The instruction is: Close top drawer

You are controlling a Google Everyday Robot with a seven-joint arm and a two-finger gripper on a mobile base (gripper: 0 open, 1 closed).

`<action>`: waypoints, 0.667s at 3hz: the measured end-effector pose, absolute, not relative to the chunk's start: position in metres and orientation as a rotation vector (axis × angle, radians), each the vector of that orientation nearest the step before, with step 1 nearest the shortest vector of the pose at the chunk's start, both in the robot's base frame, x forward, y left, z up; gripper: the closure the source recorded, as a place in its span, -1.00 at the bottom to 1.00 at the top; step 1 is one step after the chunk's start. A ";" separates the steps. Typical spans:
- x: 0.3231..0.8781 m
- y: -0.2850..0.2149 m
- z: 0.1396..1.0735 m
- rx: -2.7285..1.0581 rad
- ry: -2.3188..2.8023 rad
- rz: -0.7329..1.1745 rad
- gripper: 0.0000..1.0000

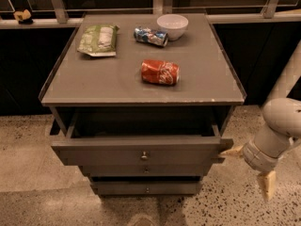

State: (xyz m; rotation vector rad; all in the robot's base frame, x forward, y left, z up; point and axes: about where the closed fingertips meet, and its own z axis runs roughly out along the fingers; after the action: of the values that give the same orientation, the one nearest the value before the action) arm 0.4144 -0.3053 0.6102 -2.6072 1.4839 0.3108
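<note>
Evidently midway through the job, we are looking at the top drawer (113, 149) standing out from the front of the cabinet (94, 86), just under the cabinet's top, with a dark strip of its inside showing. We are judging the task unfinished: the drawer's front is not yet sitting flush with the cabinet, so an inward push is what is remaining. The gripper (250, 169) is hanging off the cabinet's right front corner, its two pale fingers (233, 151) spreading wide and holding nothing. One tip is lying at the drawer's right end, and we cannot tell whether it is touching. On the cabinet's top a red can (160, 72), a blue can (150, 36), a bowl (172, 26) and a green bag (98, 39) are resting. Two narrower drawers (146, 188) are sitting shut at the cabinet's base.
</note>
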 end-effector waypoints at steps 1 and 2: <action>0.414 -0.305 0.610 -2.607 1.484 0.311 -1.00; 0.433 -0.314 0.612 -2.551 1.501 0.279 -1.00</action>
State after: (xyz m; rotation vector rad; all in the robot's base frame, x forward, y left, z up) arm 0.4330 -0.3139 0.6117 -2.5507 1.5013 0.2786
